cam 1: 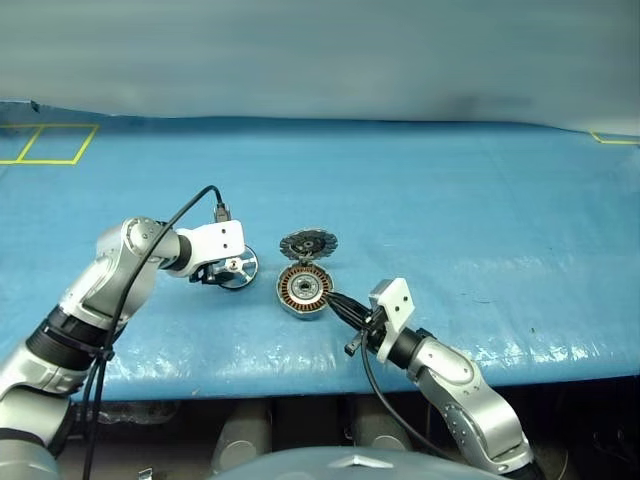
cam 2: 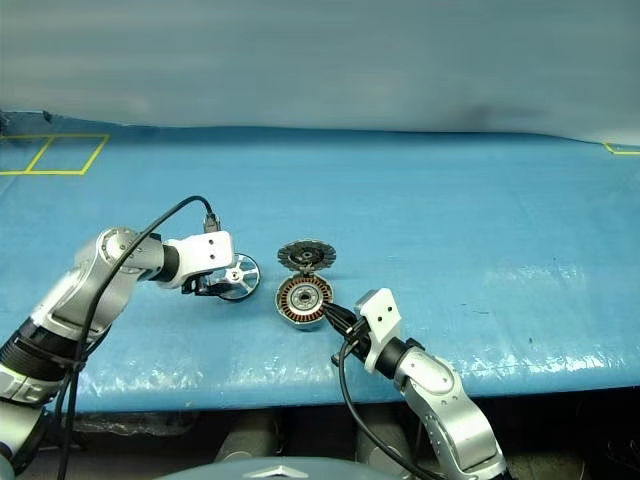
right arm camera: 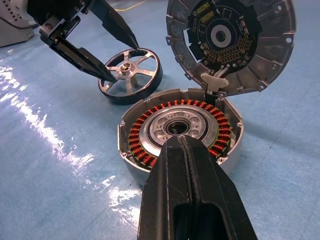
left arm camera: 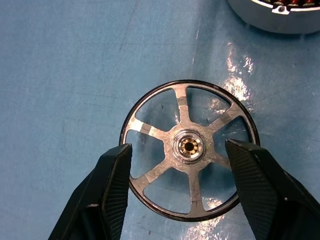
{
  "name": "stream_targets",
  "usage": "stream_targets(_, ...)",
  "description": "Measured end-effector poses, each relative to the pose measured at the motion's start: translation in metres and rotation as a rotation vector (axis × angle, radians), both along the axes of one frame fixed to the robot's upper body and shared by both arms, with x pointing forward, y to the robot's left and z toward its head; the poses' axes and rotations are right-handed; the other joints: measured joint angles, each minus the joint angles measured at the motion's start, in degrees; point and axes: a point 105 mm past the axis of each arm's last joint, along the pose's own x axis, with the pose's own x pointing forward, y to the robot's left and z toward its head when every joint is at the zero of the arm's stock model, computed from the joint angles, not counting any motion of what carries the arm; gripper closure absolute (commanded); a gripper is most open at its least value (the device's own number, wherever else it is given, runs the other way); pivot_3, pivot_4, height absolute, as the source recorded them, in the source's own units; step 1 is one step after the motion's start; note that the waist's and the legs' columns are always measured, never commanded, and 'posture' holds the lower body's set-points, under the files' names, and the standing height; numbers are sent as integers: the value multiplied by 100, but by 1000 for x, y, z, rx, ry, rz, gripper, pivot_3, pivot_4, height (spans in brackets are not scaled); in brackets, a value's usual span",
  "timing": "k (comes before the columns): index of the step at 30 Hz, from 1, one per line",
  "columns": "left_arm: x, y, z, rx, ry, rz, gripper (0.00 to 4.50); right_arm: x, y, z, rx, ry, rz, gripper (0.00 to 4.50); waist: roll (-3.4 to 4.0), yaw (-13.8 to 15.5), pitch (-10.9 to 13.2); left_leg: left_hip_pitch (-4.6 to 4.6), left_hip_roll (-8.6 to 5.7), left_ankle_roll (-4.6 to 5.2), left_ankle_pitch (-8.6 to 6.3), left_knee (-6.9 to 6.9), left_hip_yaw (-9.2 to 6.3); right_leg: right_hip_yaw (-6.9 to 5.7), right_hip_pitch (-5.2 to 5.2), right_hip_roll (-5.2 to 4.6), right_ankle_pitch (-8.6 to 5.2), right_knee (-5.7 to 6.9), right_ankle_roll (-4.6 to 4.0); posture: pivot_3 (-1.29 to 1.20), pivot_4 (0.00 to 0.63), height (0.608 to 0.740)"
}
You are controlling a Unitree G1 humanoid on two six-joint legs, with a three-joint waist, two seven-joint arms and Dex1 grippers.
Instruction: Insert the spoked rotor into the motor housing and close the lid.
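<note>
Left fingers straddling one spoked rotor; right fingers closed beside one motor housing, lid raised.

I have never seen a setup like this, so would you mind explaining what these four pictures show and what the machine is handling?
This is a humanoid robot with two arms, each ending in a gripper with two black fingers. Two pictures come from cameras on its head, looking down over a blue table cover. The other two come from cameras on each wrist, looking along that gripper's fingers.

On the cover sits the motor housing, a round can with copper windings, its hinged lid standing open. Beside it lies the spoked rotor, a silver wheel. The left gripper has its fingers on either side of the rotor's rim, which still lies on the cover. The right gripper is shut, holds nothing, and its tips sit at the housing's near edge.
</note>
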Motion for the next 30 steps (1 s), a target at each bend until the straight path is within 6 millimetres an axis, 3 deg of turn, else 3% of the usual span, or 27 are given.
stream_targets(7,-2,1,-11,30,19,0,1264,1,1,1,2,-5,2,4500,0,2,0,0,0,0,0,0,0,0,0,0,0,0,0,0,150,740)
stream_targets(25,15,9,-19,23,-43,70,1264,0,2,1,-1,-4,5,4500,0,4,0,4,0,0,0,0,0,0,4,0,0,1,0,0,150,740)
stream_targets(30,19,10,-15,18,-65,62,2501,0,2,1,-2,-4,5,4500,0,7,0,5,0,0,0,0,0,0,5,0,0,1,0,0,150,740)
